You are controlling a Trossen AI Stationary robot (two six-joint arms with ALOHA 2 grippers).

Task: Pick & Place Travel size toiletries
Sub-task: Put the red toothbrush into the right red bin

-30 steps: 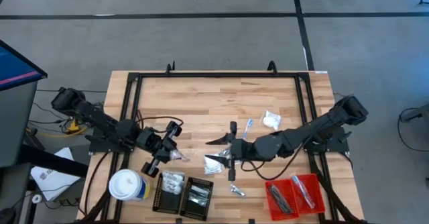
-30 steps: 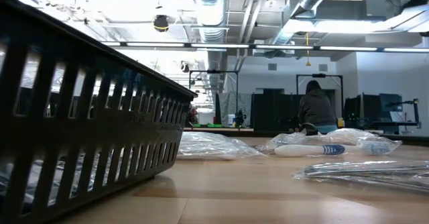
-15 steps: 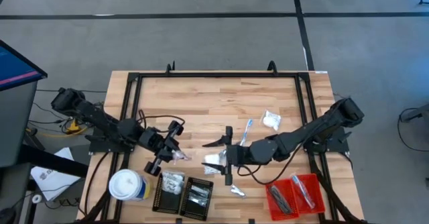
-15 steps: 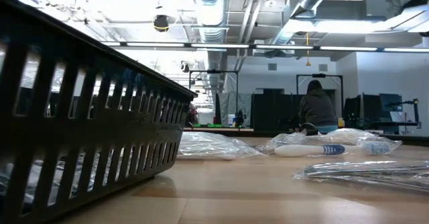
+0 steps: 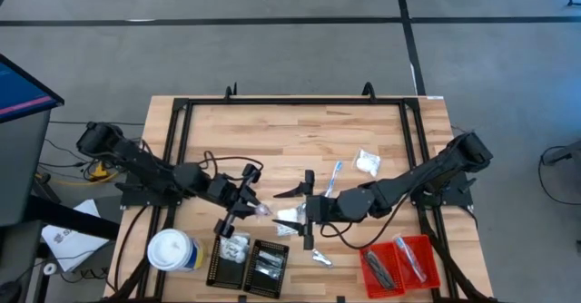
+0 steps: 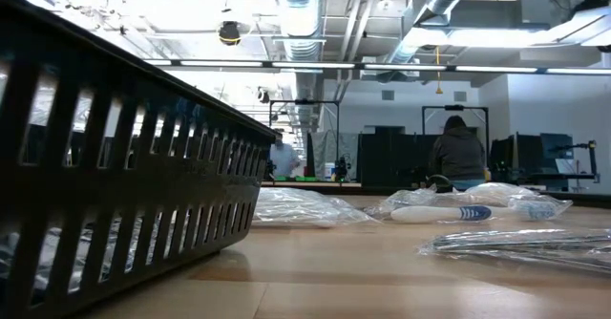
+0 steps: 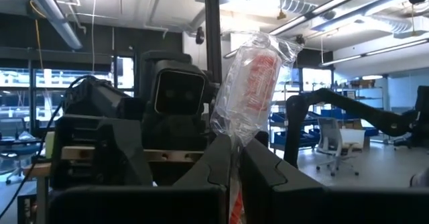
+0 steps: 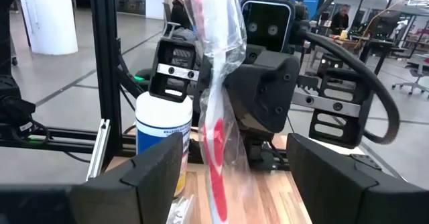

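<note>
My left gripper point(image 5: 249, 205) is shut on a clear packet with a red stick point(image 5: 260, 211) inside, held above the table left of centre. My right gripper point(image 5: 298, 214) faces it from the right, open. In the right wrist view the packet point(image 8: 216, 110) shows between the right gripper's spread fingers without touching them. A silvery sachet point(image 5: 289, 219) lies flat under the right gripper. A blue stick point(image 5: 336, 172) and a white puffy packet point(image 5: 367, 163) lie flat farther back, and a small sachet point(image 5: 320, 259) lies near the front. My left gripper pinches the clear packet's lower end point(image 7: 234, 158) between its two fingers. The fingers come from the table's left, slanting a little upward. The packet sticks out past the fingertips toward my right gripper, lifted clear of the table.
Two black ribbed trays point(image 5: 251, 263) with packets inside stand at the front, with a white-topped canister point(image 5: 172, 250) to their left. A red tray point(image 5: 400, 263) with sticks sits at the front right. A black frame point(image 5: 296, 102) borders the table. People point(image 6: 456, 153) stand in the room behind.
My left gripper has carried the packet toward the table's right, closer to my right gripper. The packet stays clear of the table.
</note>
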